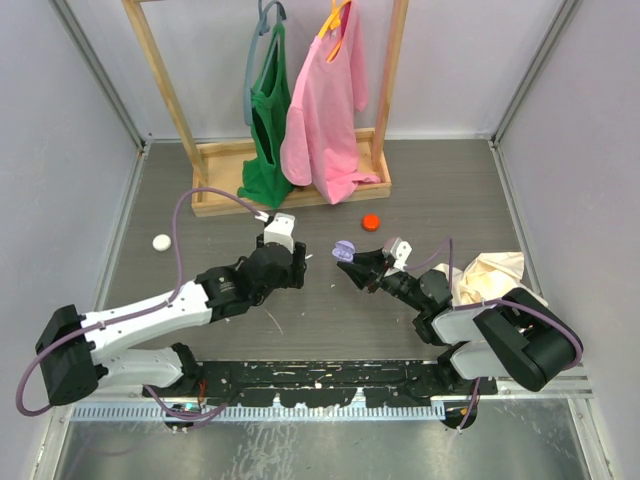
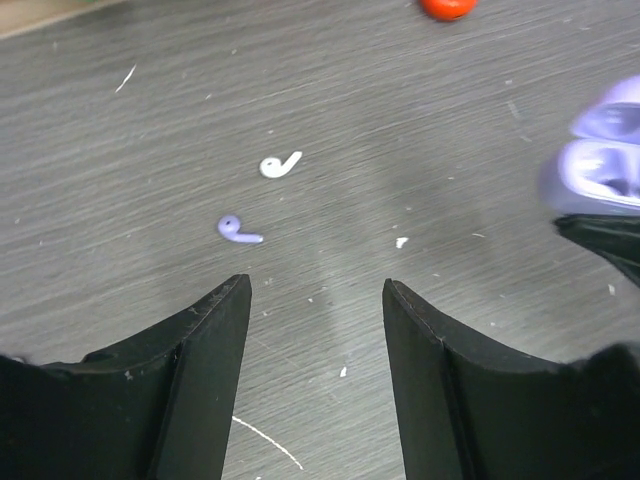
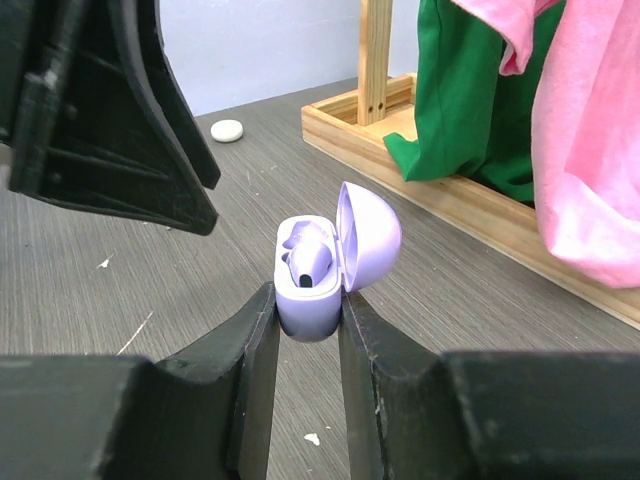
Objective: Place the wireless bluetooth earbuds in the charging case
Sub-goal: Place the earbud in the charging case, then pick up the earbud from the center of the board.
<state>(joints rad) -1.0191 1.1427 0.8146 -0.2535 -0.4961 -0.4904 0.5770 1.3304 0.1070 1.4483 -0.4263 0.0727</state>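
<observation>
On the table (image 2: 100, 150) just ahead of our left gripper (image 2: 315, 290), jaws spread and empty, lie a lavender earbud (image 2: 238, 230) and a paler earbud (image 2: 280, 165); we should centre on the nearer, pinch gently, then carry it to the open charging case (image 3: 318, 262) pinched in the right gripper (image 3: 307, 300).

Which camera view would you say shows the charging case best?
Right wrist view: the charging case sits centred, lid open, clamped in the right gripper. Left wrist crops it at the edge; top shows only a small lavender blob.
</observation>
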